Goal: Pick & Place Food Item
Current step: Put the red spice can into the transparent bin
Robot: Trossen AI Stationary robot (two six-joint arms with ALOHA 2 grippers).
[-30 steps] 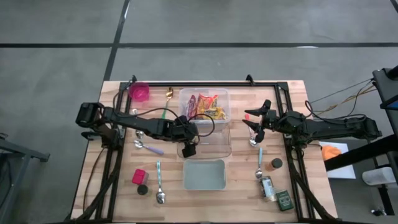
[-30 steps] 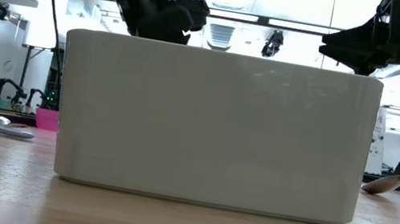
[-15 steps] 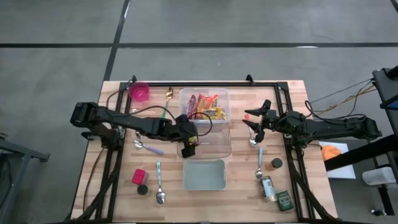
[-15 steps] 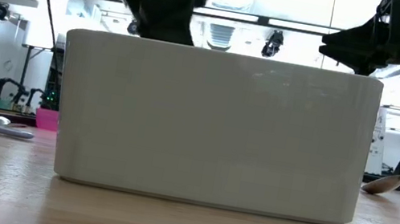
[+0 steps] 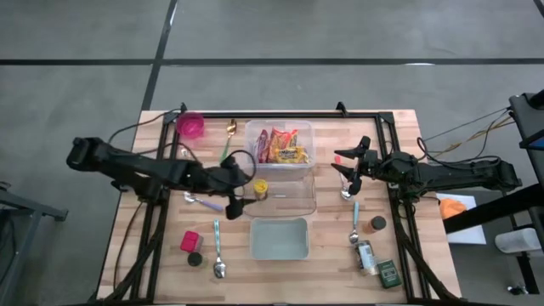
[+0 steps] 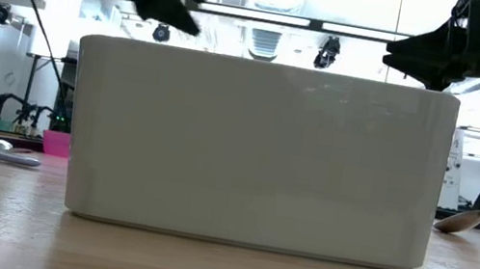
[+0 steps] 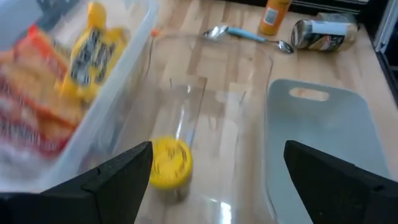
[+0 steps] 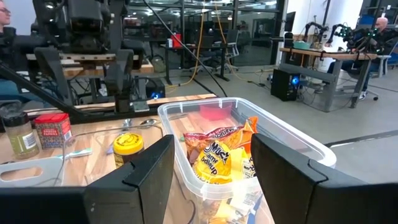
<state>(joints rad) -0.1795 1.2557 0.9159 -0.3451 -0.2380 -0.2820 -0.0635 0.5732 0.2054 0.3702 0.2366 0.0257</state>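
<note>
A small jar with a yellow lid (image 5: 259, 187) (image 7: 168, 163) stands upright on the floor of a clear, low container (image 5: 289, 197). Just beyond it, a clear bin (image 5: 279, 144) holds snack bags (image 8: 217, 155). A grey-green tray (image 5: 279, 239) lies nearer the front edge. My left gripper (image 5: 233, 206) (image 7: 217, 186) hovers open above the table, just left of the clear container, and holds nothing. My right gripper (image 5: 347, 175) (image 8: 211, 180) hangs open and level to the right of the bins, with nothing between its fingers.
On the left are a pink cup (image 5: 191, 126), spoons (image 5: 218, 251) and a red box (image 5: 189, 241). On the right are a spoon (image 5: 354, 223), an orange bottle (image 5: 375, 224) with a dark cap, a tin (image 5: 365, 255) and a green box (image 5: 389, 274). The tray's wall (image 6: 257, 152) fills the low view.
My left gripper has drawn back from over the clear container toward the table's left edge and has risen, staying open. The yellow-lidded jar, hidden under it before, now shows standing in the container. My right arm has kept still.
</note>
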